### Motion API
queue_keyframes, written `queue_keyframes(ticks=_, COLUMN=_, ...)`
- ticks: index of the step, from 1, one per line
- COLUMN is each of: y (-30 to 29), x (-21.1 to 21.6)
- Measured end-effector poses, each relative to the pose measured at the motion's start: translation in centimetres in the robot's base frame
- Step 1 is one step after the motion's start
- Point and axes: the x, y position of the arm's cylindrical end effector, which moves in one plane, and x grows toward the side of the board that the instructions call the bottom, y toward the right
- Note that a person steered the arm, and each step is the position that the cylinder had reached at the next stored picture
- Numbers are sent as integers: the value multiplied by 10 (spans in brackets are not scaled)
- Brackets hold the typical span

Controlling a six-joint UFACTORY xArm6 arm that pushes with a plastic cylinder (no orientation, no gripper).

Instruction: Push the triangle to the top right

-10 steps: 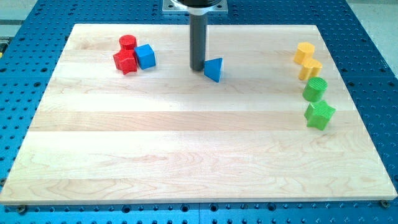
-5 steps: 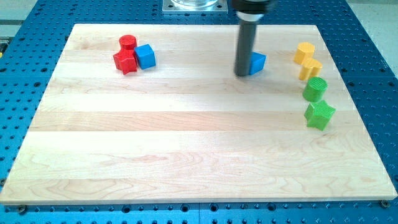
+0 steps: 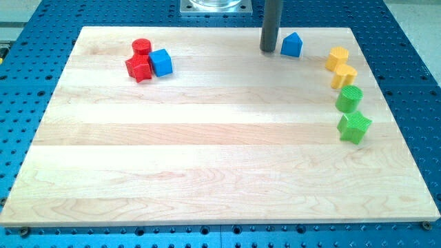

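Note:
The blue triangle (image 3: 291, 45) lies near the top edge of the wooden board (image 3: 207, 151), right of centre. My tip (image 3: 268, 49) stands just to its left, a small gap apart. The rod rises straight up out of the view's top.
A red cylinder (image 3: 142, 47), a red block (image 3: 138, 67) and a blue cube (image 3: 161, 62) cluster at the top left. Two yellow blocks (image 3: 337, 58) (image 3: 344, 75), a green cylinder (image 3: 349, 98) and a green block (image 3: 354, 127) line the right side.
My tip has moved right and then toward the view's top, pushing the blue triangle from the board's upper middle to near the top edge, right of centre.

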Motion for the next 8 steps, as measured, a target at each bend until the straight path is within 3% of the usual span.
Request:
queue_keyframes(ticks=1, y=16, x=-1)
queue_keyframes(ticks=2, y=-17, x=-1)
queue_keyframes(ticks=5, y=56, x=6)
queue_keyframes(ticks=8, y=85, x=6)
